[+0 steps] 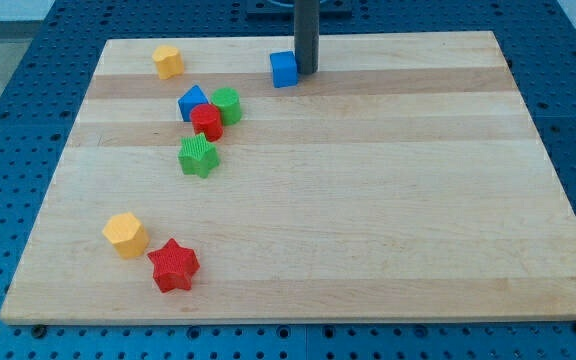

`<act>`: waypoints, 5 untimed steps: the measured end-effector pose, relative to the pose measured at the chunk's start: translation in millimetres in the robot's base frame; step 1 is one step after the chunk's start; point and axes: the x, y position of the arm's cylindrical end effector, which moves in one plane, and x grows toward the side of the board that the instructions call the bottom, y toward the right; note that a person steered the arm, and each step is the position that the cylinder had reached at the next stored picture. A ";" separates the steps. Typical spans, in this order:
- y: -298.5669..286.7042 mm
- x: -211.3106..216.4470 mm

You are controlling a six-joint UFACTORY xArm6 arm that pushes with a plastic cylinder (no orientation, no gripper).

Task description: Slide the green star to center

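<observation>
Eight blocks lay on the wooden tabletop (pixel 368 200), and the arm carried no pincer at all, only a dark rod, so nothing could be said to be apart, together or clamped. My tip (pixel 306 72) stood near the view's top edge, touching or just beside the right face of the blue cube (pixel 284 69).

The green star (pixel 198 157) sat well apart from my tip, down and toward the view's left, at the bottom of a tight cluster. From the star toward my tip came first the red block (pixel 206 121), then the blue block (pixel 192 102) and the green block (pixel 227 104) side by side.

The board's centre lay to the star's right and a little lower in the view. The coming push therefore seemed to call for my tip to travel round the cluster and arrive on the star's left side, the side farthest from it now.

The yellow block (pixel 168 61), the other yellow block (pixel 125 234) and the red star (pixel 173 265) lay clear of that path.
</observation>
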 end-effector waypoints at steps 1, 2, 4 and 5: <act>-17.3 52.7; -48.4 104.6; -142.6 223.5; -216.5 181.8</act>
